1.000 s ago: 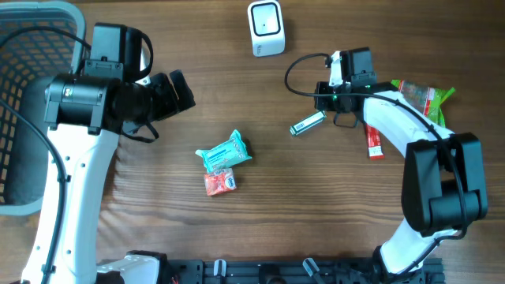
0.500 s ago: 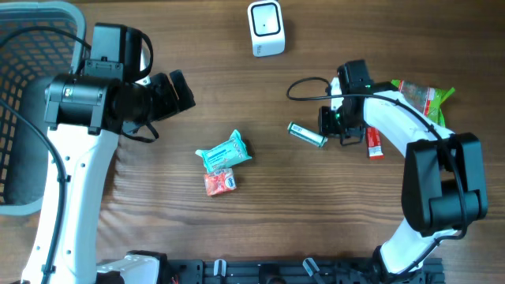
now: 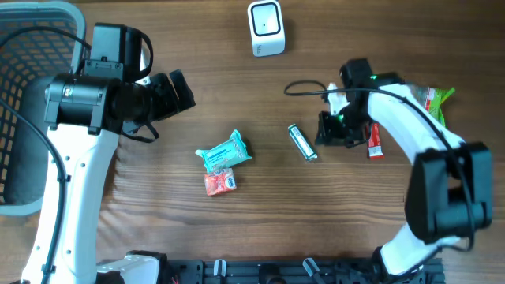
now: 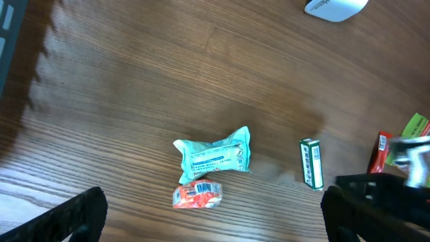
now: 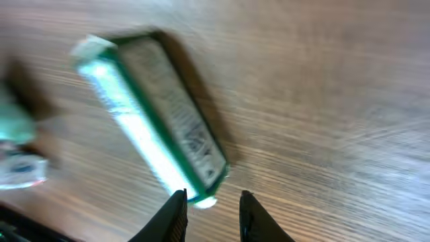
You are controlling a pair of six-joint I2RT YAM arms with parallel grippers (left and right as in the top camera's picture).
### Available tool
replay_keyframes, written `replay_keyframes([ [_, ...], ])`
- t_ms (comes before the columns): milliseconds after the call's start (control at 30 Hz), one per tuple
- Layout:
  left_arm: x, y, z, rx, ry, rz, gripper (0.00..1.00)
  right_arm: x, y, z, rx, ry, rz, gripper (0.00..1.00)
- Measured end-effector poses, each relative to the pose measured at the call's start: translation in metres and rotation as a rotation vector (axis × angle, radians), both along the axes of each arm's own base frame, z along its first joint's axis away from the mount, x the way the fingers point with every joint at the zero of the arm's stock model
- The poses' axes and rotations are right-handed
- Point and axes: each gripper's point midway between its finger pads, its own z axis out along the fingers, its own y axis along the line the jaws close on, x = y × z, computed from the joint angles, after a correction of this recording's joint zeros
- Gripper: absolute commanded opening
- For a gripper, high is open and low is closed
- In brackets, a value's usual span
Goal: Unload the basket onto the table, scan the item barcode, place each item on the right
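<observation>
Two robot arms work at a wooden table, seen from above and from both wrist cameras. A white barcode scanner (image 3: 265, 28) stands at the far edge of the table. The item to scan, a slim green-and-white box (image 3: 301, 142), lies flat on the wood well short of the scanner, right of centre.

The right gripper (image 3: 321, 130) sits low just beside the box. In its wrist view the two fingertips (image 5: 176, 214) are parted by a narrow gap with bare wood between them. The box's near end lies just beyond that gap, so the claw appears to hold nothing.

The left gripper (image 3: 177, 88) hovers to the left with its claw spread wide and empty. Below it lie a teal packet (image 3: 223, 151) and a small red packet (image 3: 220, 182), touching each other. A red sachet (image 3: 374, 140) lies close behind the right gripper, and a grey basket (image 3: 31, 20) fills the far left corner.

Risks from here: the narrow claw might shove the box instead of straddling it. A pinch on one end could let the box swing or slip on the way to the scanner. No view shows clearly which face carries the barcode, so it may be turned away from the scanner. The right arm could also nudge the sachet.
</observation>
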Motion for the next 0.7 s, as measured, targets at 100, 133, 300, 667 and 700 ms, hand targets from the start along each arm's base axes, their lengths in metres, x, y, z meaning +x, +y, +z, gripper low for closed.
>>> replay_keyframes([
  [100,0.000,0.000,0.000,0.000,0.000,0.000,1.00,0.007,0.008,0.035,0.006,-0.124,0.056,0.38],
  [133,0.000,0.000,0.000,0.000,0.000,0.000,1.00,0.006,0.010,0.042,-0.006,-0.148,0.077,0.40],
  [300,0.000,0.000,0.000,0.000,0.000,0.000,1.00,-0.002,0.017,0.037,-0.097,-0.175,0.159,0.52],
  [667,0.000,0.000,0.000,0.000,0.000,0.000,1.00,-0.002,0.014,-0.007,-0.156,-0.252,0.206,0.52],
  [700,0.000,0.000,0.000,0.000,0.000,0.000,1.00,-0.002,0.014,-0.009,-0.155,-0.255,0.213,0.52],
])
